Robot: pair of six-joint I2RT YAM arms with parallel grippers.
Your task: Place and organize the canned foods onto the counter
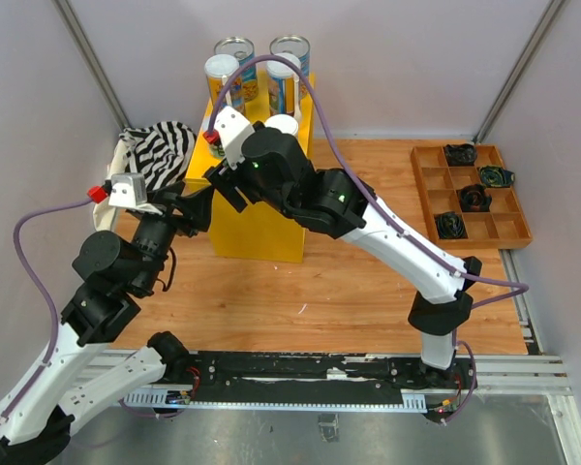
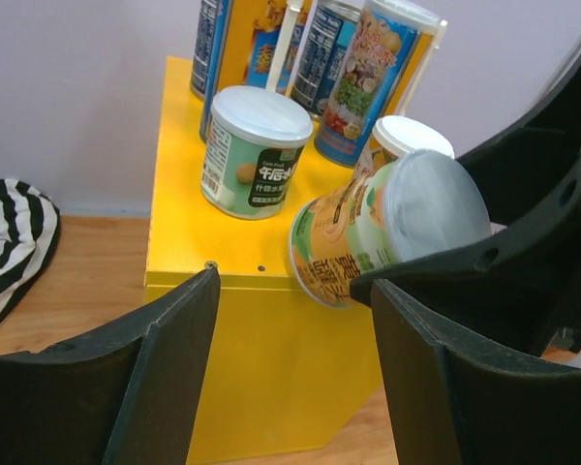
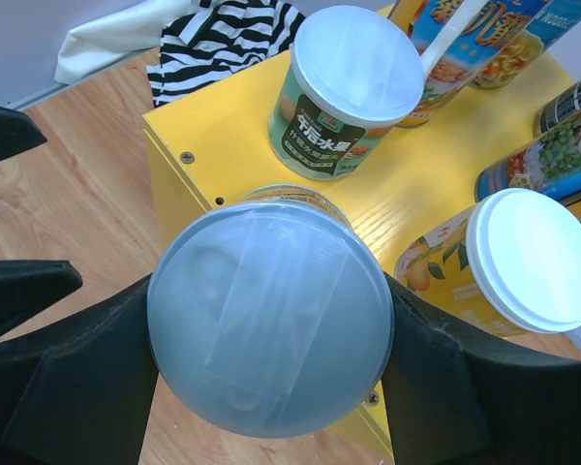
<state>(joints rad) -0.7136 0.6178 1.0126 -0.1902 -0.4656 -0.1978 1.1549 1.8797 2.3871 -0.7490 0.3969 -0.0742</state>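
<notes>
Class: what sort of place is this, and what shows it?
Probably a robot test bench, not a shop: two arms bolted to a wooden table, plain walls, a yellow box as counter.

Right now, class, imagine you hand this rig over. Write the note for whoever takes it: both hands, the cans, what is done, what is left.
Left hand: open, empty, facing the counter.
Right hand: shut on the held can, which is tilted at the counter's near edge and not yet set down.
Done: the green can, the short yellow can and the tall cans behind them stand upright on the counter.
Left: stand the held can upright and release it. No other loose can is in view.
</notes>
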